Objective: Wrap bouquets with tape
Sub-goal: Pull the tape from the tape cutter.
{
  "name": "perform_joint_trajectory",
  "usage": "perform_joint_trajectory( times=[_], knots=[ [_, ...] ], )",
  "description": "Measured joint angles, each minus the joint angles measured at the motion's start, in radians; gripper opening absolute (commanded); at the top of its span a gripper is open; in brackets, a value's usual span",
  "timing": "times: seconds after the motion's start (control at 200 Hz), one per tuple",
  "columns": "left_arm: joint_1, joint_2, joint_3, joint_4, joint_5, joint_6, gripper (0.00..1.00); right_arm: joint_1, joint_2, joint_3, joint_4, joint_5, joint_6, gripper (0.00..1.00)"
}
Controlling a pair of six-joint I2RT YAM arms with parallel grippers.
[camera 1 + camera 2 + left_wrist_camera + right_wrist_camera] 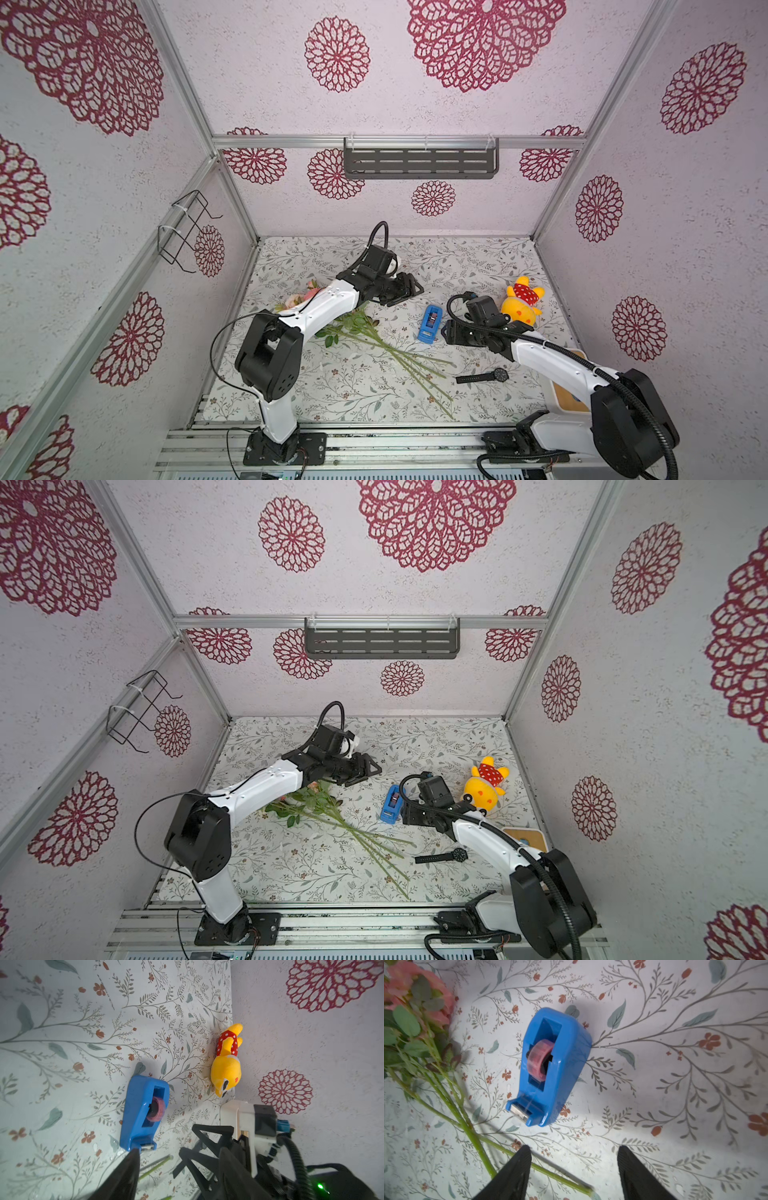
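Note:
The bouquets (395,357) lie loose on the table as several long green stems. Their pink blooms (307,295) are partly hidden under my left arm; the stems (467,1126) also show in the right wrist view. The tape sits in a blue dispenser (430,324) right of the stems, with its reddish roll (539,1059) in the slot. My left gripper (409,289) hovers open behind the dispenser (143,1111) and holds nothing. My right gripper (446,332) is open just right of the dispenser. Its fingers (519,1167) straddle bare cloth over a stem end.
A yellow plush toy (521,303) lies at the right rear. A black wristwatch (484,376) lies near the stem ends. A wooden-topped tray (569,395) sits under my right arm. A dark shelf (419,162) hangs on the back wall and a wire rack (187,230) on the left wall.

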Motion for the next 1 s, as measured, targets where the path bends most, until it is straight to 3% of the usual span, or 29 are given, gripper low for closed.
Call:
perform_joint_trajectory(
  times=[0.115, 0.275, 0.425, 0.816, 0.996],
  knots=[
    [-0.02, 0.055, 0.024, 0.0, -0.006, 0.003, 0.47, -0.016, 0.049, 0.0, 0.057, -0.034, 0.031, 0.6],
    [-0.032, 0.077, 0.023, 0.002, -0.014, -0.005, 0.41, -0.033, 0.109, 0.0, 0.125, -0.072, 0.073, 0.51],
    [-0.041, 0.11, 0.023, 0.028, -0.014, -0.014, 0.39, -0.037, 0.167, 0.0, 0.19, -0.108, 0.119, 0.41],
    [-0.07, 0.158, -0.066, 0.103, 0.005, -0.058, 0.33, -0.042, 0.221, -0.021, 0.274, -0.143, 0.191, 0.29],
    [-0.081, 0.165, -0.066, 0.13, 0.011, -0.058, 0.32, -0.042, 0.235, -0.021, 0.299, -0.166, 0.201, 0.28]
  ],
)
